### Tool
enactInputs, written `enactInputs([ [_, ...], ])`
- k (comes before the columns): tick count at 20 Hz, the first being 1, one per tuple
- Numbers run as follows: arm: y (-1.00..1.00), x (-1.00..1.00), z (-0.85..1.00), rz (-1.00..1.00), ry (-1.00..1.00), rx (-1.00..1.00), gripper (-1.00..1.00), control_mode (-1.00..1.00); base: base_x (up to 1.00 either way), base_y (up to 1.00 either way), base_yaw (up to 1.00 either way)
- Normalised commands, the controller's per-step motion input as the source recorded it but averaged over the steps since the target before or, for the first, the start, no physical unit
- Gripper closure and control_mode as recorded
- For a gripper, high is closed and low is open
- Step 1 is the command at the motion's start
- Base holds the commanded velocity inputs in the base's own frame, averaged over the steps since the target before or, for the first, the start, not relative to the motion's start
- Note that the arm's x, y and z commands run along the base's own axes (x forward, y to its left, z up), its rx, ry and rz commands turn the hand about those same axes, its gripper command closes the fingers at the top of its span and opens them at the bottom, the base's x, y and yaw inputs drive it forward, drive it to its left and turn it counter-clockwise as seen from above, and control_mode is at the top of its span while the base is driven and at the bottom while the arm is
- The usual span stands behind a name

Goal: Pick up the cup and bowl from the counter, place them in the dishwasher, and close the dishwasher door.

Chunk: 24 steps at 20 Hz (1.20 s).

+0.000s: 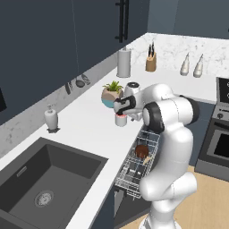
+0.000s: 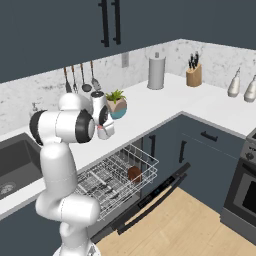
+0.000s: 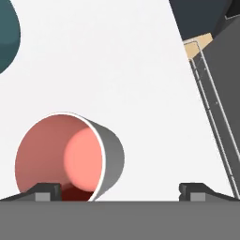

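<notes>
Below pincer point(image 3: 119, 190), cup point(image 3: 65, 157) mouth visible; bowl point(image 1: 142, 150) racked

Matt cup point(image 3: 65, 157), white wire rack point(image 2: 117, 175)

cup point(image 1: 120, 120) on counter point(image 1: 85, 129), beside plant pot point(image 1: 112, 95); bowl point(image 1: 142, 150) in dishwasher rack point(image 1: 134, 172)

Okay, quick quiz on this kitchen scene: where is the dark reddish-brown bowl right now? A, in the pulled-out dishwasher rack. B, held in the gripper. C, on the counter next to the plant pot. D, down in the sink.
A: the bowl sits inside the white wire rack pulled out of the open dishwasher, seen from both base views, while the cup stands on the counter under the gripper.
</notes>
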Motion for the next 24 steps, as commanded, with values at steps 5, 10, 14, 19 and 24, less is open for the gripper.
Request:
enactInputs([
  [5, 0.0, 0.4, -0.11, 0.0, 0.01, 0.0, -1.0, -1.0, 0.0, 0.0, 0.0],
  [10, 0.0, 0.2, -0.19, 0.0, 0.06, 0.0, -1.0, -1.0, 0.0, 0.0, 0.0],
  [14, 0.0, 0.0, -0.24, 0.0, 0.07, 0.0, -1.0, -1.0, 0.0, 0.0, 0.0],
  [19, 0.0, 0.0, -0.2, 0.0, 0.07, 0.0, 1.0, -1.0, 0.0, 0.0, 0.0],
  [24, 0.0, -0.02, -0.07, -0.01, 0.03, 0.0, 1.0, -1.0, 0.0, 0.0, 0.0],
])
